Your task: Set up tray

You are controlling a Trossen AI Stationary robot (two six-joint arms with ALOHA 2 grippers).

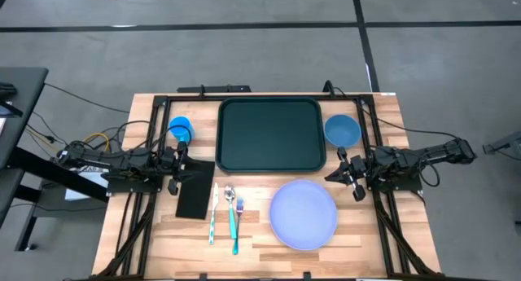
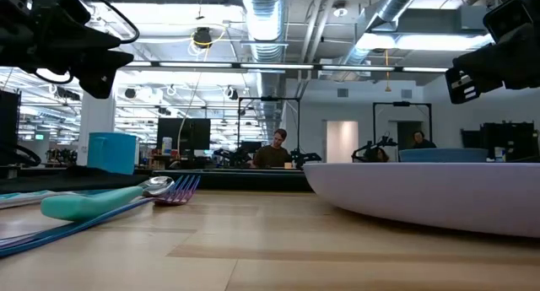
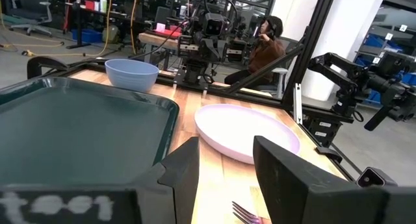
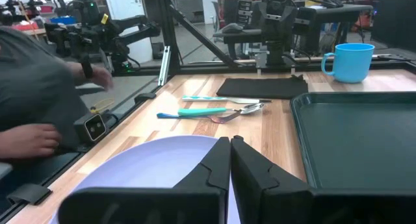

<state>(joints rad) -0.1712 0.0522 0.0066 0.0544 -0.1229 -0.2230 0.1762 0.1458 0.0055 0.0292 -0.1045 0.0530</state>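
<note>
The dark green tray [image 1: 269, 135] lies flat at the table's far middle, with nothing on it; it also shows in the left wrist view [image 3: 71, 130] and the right wrist view [image 4: 357, 139]. My left gripper [image 1: 181, 173] hovers open at the tray's left, above the black napkin [image 1: 195, 193]; its fingers [image 3: 188, 175] stand apart with nothing between them. My right gripper [image 1: 334, 176] hovers shut at the tray's right, its fingertips [image 4: 231, 160] together beside the lavender plate [image 1: 303, 214].
A blue mug [image 1: 181, 128] stands left of the tray and a blue bowl [image 1: 342, 130] right of it. A knife [image 1: 213, 212], a spoon [image 1: 229, 196] and a fork [image 1: 237, 226] lie between napkin and plate. A person's hand [image 4: 29, 139] shows beyond the table's near side.
</note>
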